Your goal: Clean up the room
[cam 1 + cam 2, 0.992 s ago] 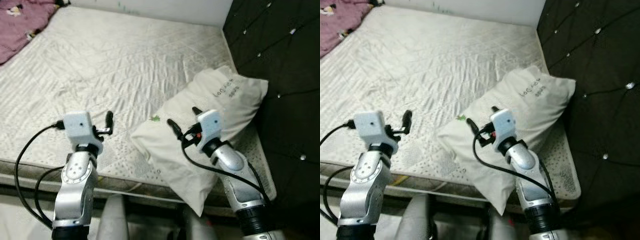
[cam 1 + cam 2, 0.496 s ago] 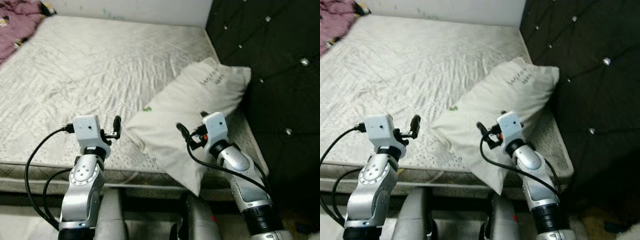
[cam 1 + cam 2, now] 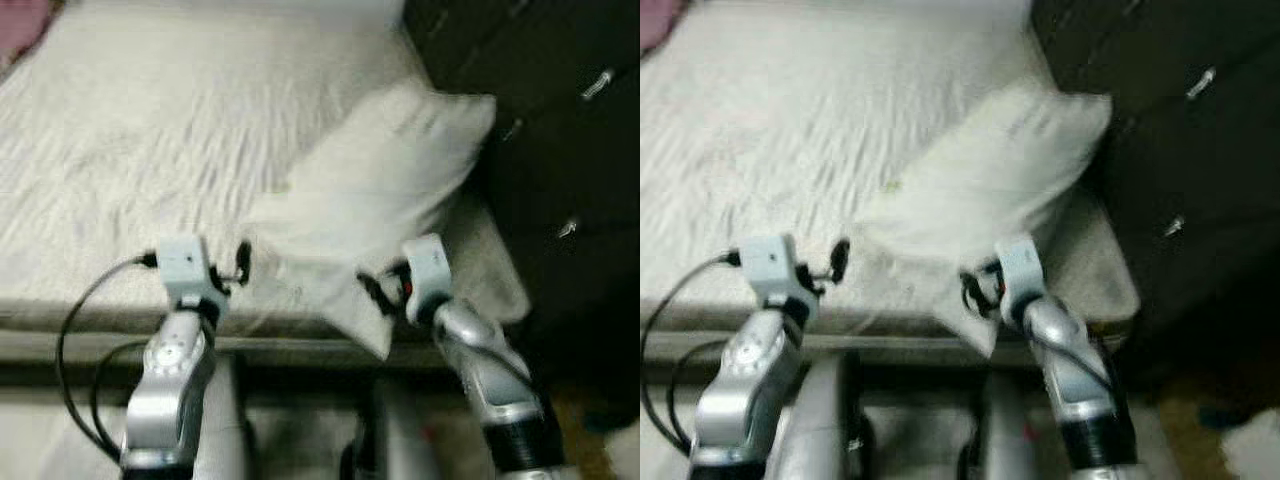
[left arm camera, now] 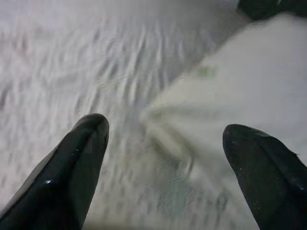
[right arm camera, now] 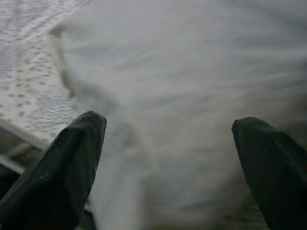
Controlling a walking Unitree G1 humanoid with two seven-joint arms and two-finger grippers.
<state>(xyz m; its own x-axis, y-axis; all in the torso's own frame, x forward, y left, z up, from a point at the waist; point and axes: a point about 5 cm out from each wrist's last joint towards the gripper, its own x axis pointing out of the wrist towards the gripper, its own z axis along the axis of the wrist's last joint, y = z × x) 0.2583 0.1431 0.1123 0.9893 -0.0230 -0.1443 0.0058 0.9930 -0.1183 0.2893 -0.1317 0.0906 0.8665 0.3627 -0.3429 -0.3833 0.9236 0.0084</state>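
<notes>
I stood at the edge of the bed (image 3: 150, 130), and my head views were blurred. A white pillow (image 3: 385, 190) lay on the mattress near its right end, one corner up against the dark tufted headboard (image 3: 560, 120) and the opposite corner hanging over the near edge of the bed. The rest of the mattress was pale, quilted and wrinkled. A strip of pink cloth (image 3: 22, 22) showed at the far left corner.

My left claw (image 4: 165, 143) was held over the near edge of the mattress, just to the left of the pillow's near corner. Its two black fingers (image 4: 79, 158) were spread wide with nothing between them. Along them I saw the rumpled sheet and the pillow's left corner, which bore a small green mark (image 4: 206, 72).

My right claw (image 5: 168, 143) was held low at the pillow's overhanging corner, pointing into it. Its fingers (image 5: 72, 163) were also spread wide and held nothing; the white of the pillow lay across the gap between them, close in front. I could not tell whether the fingertips touched the fabric. Off to one side of that view was the dotted weave of the mattress (image 5: 29, 72).

Both my silver arms came up from below the bed edge, each with a black cable (image 3: 75, 330) looping beside it.
</notes>
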